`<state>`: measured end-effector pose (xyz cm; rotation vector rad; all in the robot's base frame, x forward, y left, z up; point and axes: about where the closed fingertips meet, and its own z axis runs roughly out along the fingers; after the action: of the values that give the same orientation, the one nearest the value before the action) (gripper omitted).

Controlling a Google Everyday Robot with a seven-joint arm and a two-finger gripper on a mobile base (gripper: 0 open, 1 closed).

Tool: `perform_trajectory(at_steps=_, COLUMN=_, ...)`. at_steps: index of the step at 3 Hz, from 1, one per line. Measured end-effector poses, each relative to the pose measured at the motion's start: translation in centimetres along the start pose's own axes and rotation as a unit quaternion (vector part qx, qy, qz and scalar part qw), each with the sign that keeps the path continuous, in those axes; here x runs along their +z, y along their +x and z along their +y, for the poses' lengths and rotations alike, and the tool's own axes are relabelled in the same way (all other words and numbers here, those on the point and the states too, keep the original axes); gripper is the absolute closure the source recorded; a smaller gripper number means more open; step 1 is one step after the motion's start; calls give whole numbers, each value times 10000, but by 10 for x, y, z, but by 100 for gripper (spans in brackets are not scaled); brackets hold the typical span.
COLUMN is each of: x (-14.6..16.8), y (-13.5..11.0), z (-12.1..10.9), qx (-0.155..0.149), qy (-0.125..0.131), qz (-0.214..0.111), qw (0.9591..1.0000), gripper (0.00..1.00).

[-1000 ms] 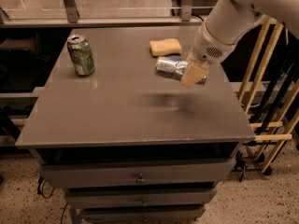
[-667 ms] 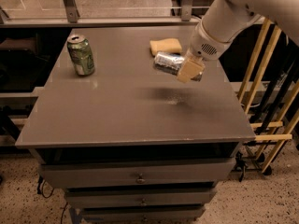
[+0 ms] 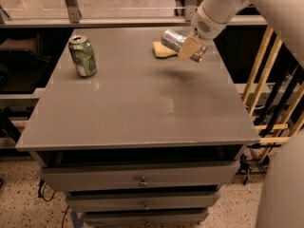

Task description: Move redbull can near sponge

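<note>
**Item 1. gripper [image 3: 190,48], upper right of the frame.** It is carried on a white arm [image 3: 216,8] that enters from the top right corner. The tan fingers [image 3: 189,46] are closed across the body of the redbull can, which is gripped about its middle.

**Item 2. redbull can [image 3: 171,38], upper centre-right.** The can is held on its side with one end turned toward the left of the frame. It appears to be held clear of the table [image 3: 142,108], with a faint shadow noted below it.
- Change recorded: a second ago the can was held lower in the frame and farther from the sponge. It has since been carried up the frame, and its left end now overlaps the sponge's right edge in the view.
- Whether the two touch cannot be told.
- Meaning for the task: the transport is judged nearly complete. Lowering and release beside the sponge remain to be done.

**Item 3. sponge [image 3: 160,50], upper centre.** It is pale yellow and lies flat on the table. It is partly hidden by the can, and its position is unchanged.

**Item 4. green can [image 3: 83,56], upper left.** It stands upright with its top opened, well apart from the other items. It has not been moved.

**Item 5. drawers [image 3: 142,177], lower centre.** They sit below the table top and are fitted with small knobs.

**Lettering.** No brand name or writing can be read on either can. A mottled green print is seen on the green can, and only bare silver on the held can.
</note>
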<state>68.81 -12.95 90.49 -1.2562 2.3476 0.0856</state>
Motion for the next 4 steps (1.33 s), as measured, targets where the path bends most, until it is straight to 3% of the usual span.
perform_trajectory(at_steps=1, x=15, y=-5, z=-21, qx=291, qy=48, qz=152, qw=9994, gripper=100)
perform_trajectory(at_steps=4, x=53, y=3, z=-21, qx=549, qy=-216, qz=405, qw=9974, gripper=100)
